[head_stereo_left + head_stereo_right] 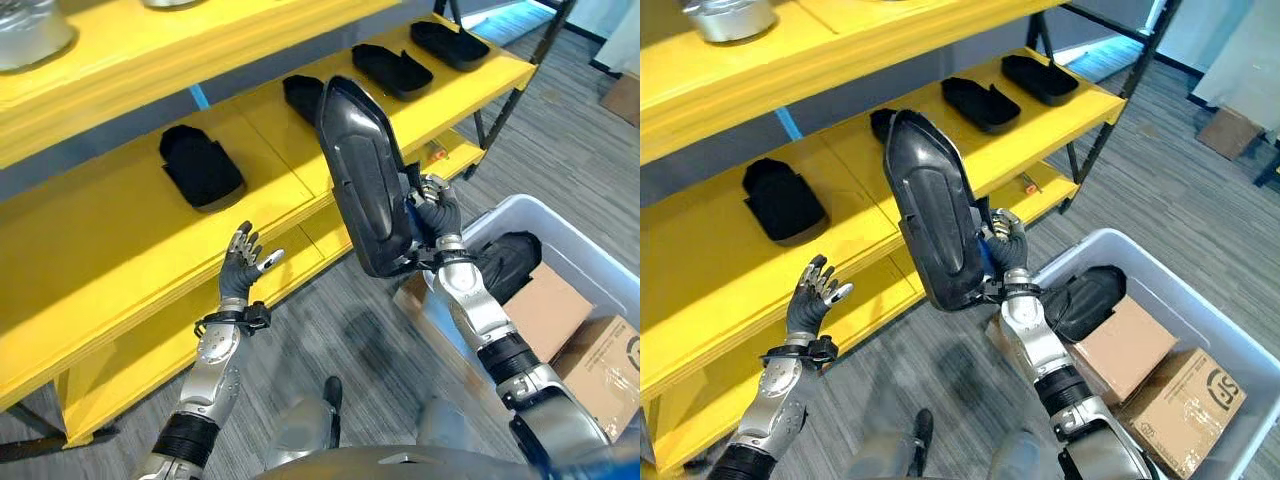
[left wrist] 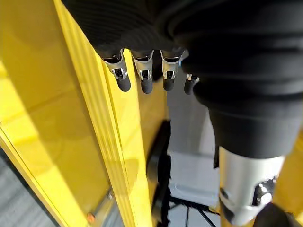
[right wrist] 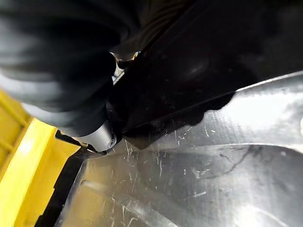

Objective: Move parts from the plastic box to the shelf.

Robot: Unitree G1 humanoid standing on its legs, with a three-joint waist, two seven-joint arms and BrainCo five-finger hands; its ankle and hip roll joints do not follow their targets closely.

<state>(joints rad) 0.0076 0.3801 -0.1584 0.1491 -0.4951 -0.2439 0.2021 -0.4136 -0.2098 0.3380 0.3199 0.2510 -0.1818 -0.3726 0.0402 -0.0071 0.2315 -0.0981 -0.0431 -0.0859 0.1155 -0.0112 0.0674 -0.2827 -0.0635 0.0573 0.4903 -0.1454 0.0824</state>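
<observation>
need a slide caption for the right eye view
Right hand lifts a long dark part toward the yellow shelf, left hand open beside it.

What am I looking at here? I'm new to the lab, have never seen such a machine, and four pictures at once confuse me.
This is a humanoid robot with two silver arms. Two pictures come from cameras on its head, looking down; the other two sit on its wrists, very close to each hand.

The right hand grips a large dark grey plastic part and holds it upright in front of a yellow shelf. The left hand is open, holds nothing, and hovers near the shelf's edge. Four black parts already lie in a row on the shelf.

Beside the right arm stands a grey plastic box holding another black part and cardboard boxes. The robot's job is moving parts from box to shelf.
</observation>
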